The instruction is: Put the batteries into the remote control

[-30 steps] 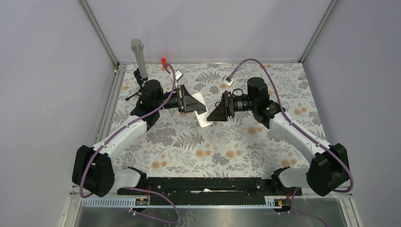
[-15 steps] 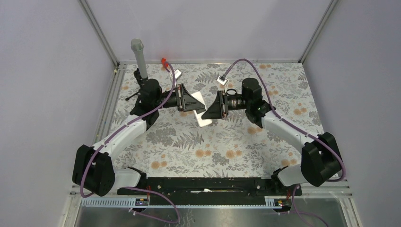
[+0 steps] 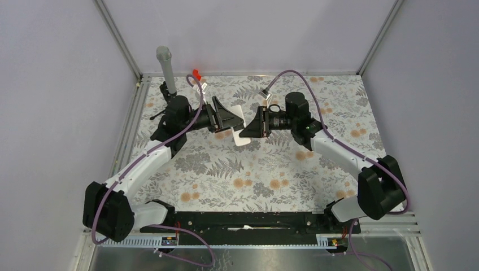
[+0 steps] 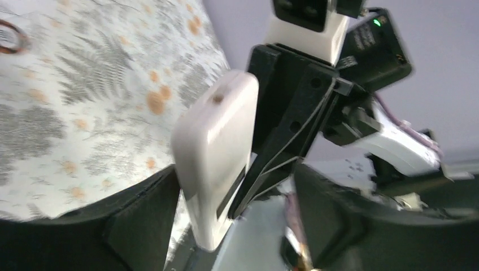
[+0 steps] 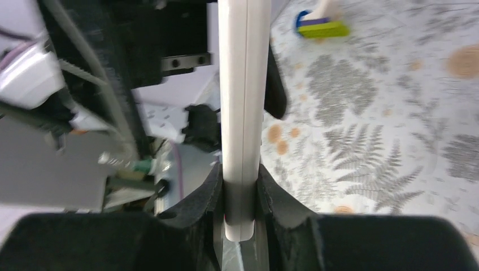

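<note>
The remote control (image 5: 243, 113) is held clear of the floral table (image 3: 254, 175), above its far middle. One end is pinched edge-on between the fingers of the right gripper (image 5: 242, 195). The left gripper (image 4: 226, 226) is placed around it from the opposite side, fingers spread. A yellow-green marker (image 5: 322, 27) is seen lying on the table.

The remote control (image 5: 243, 84) hung over the table's (image 3: 254, 175) middle, left gripper (image 3: 233, 121) on its left, right gripper (image 3: 246, 130) opposite (a marker (image 5: 322, 27) lay on the table).
</note>
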Available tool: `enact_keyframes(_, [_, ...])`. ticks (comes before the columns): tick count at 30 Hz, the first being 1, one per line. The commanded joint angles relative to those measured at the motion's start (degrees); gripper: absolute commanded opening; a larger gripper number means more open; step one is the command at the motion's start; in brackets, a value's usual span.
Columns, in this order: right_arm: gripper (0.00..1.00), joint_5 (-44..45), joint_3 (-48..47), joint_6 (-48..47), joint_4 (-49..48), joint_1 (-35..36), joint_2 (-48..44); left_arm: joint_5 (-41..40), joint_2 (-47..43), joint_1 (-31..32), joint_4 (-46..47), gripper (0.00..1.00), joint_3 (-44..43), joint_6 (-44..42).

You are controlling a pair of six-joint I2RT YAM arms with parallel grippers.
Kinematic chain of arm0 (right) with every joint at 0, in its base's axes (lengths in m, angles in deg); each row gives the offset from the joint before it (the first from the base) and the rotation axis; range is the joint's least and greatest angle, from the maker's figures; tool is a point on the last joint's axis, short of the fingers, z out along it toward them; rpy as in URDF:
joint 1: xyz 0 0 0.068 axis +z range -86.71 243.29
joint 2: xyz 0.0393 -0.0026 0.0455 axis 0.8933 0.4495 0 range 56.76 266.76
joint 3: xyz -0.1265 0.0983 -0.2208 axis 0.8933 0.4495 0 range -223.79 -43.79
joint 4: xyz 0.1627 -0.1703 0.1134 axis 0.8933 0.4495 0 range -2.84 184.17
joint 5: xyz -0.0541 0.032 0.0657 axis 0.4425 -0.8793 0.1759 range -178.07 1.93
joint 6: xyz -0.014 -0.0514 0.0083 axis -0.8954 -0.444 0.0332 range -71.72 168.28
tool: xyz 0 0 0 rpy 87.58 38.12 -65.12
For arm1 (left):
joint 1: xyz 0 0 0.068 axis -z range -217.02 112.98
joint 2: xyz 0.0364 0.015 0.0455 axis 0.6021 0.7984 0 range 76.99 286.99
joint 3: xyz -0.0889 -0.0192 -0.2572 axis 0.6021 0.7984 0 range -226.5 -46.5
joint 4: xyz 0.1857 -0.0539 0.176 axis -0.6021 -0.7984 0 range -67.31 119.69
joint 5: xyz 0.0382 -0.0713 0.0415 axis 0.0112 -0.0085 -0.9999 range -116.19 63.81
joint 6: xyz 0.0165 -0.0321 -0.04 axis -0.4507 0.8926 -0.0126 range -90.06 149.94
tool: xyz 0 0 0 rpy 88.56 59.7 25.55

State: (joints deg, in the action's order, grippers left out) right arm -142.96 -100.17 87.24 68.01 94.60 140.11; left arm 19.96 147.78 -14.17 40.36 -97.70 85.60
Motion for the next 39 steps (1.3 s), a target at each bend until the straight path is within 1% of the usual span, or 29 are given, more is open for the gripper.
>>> enact_keyframes(1, [0.00, 14.50, -4.07, -9.90, 12.08, 0.16, -4.40, -13.68, -4.61, -1.51, -9.04, 0.90, -2.25, -5.54])
enact_keyframes(2, [0.00, 18.28, -4.10, -11.47, 15.23, 0.09, -4.81, -16.27, -5.48, -1.84, -11.12, 0.98, -2.08, -6.32])
enact_keyframes(3, [0.00, 22.47, -4.16, -13.10, 18.04, 0.05, -5.08, -19.19, -6.33, -2.08, -13.35, 0.99, -1.94, -7.02])
enact_keyframes(4, [0.00, 26.57, -4.34, -14.68, 22.49, 0.06, -5.01, -22.51, -7.28, -2.17, -15.44, 0.99, -1.71, -7.64])
enact_keyframes(8, [0.00, 41.75, -4.84, -17.82, 34.00, 0.07, -2.66, -33.37, -10.84, -2.20, -20.81, 0.99, 0.03, -9.60])
enact_keyframes(11, [0.00, 52.75, -5.89, -19.27, 40.19, 0.08, 0.30, -38.73, -13.20, -2.20, -23.49, 0.99, 1.06, -10.43])
enact_keyframes(14, [0.00, 58.90, -6.44, -25.98, 42.64, 0.06, 2.28, -41.64, -14.53, -2.20, -26.27, 0.99, 0.50, -11.96])
enact_keyframes(17, [0.00, 68.58, -9.37, -31.04, 47.06, 0.07, 4.98, -43.75, -14.93, -2.20, -29.36, 0.99, -0.73, -13.85])
enact_keyframes(20, [0.00, 77.45, -12.90, -33.58, 52.78, 0.04, 10.44, -44.34, -15.33, -2.20, -30.01, 0.99, -1.26, -15.75])
enact_keyframes(22, [0.00, 82.10, -14.17, -33.57, 55.21, 0.07, 13.89, -44.44, -15.80, -2.20, -29.86, 0.99, -1.36, -16.33])
enact_keyframes(25, [0.00, 83.19, -14.85, -33.68, 56.17, -0.02, 16.91, -44.58, -16.11, -2.28, -29.84, 0.99, -1.53, -16.60])
enact_keyframes(27, [0.03, 82.06, -15.75, -33.12, 57.48, -0.02, 18.95, -44.37, -15.99, -2.33, -29.87, 0.99, -1.61, -16.55])
enact_keyframes(31, [0.13, 80.66, -16.16, -32.24, 58.48, -0.02, 21.21, -42.75, -15.98, -2.29, -29.87, 0.99, -1.71, -17.01])
enact_keyframes(39, [0.35, 77.21, -17.36, -30.59, 60.01, 0.07, 23.38, -43.30, -16.16, -2.30, -33.40, 0.99, -2.76, -17.51])
